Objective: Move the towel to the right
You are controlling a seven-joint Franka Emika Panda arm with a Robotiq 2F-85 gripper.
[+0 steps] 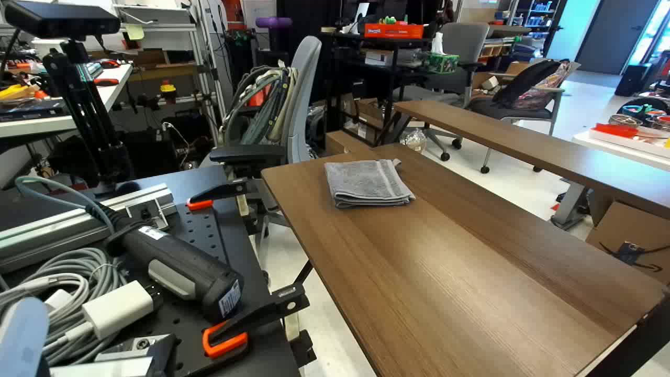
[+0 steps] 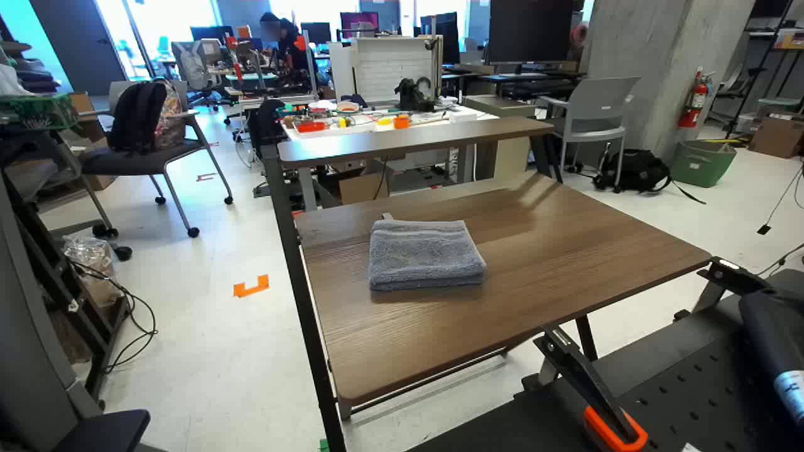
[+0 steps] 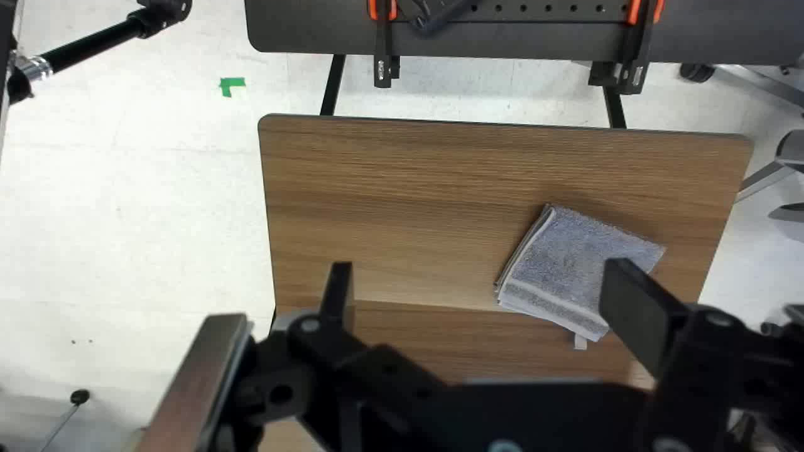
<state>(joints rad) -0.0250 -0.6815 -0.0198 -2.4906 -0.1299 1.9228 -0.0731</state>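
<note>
The wood-grain tabletop (image 2: pixel 565 220) runs alongside a black perforated workbench (image 2: pixel 678 389), the two apart. A grey office chair (image 1: pixel 306 78) stands just beside one bench-side corner. The folded grey towel (image 1: pixel 369 180) lies flat near the short edge at that corner, between both long edges. In the wrist view the Robotiq gripper (image 3: pixel 480 282) has its fingers (image 3: pixel 634 311) wide apart, one hiding part of the towel. The towel's small fabric tab (image 3: pixel 580 342) points away from the workbench.

Towel (image 3: pixel 568 263) grey w/ paler stripes; table (image 3: pixel 389 201) brn wood-grain. Gripper (image 3: pixel 478 279) blk. Clips (image 3: pixel 384 47) blk & orange; tape (image 3: pixel 232 82), wrist view approx. 10 o'clock, grn.
</note>
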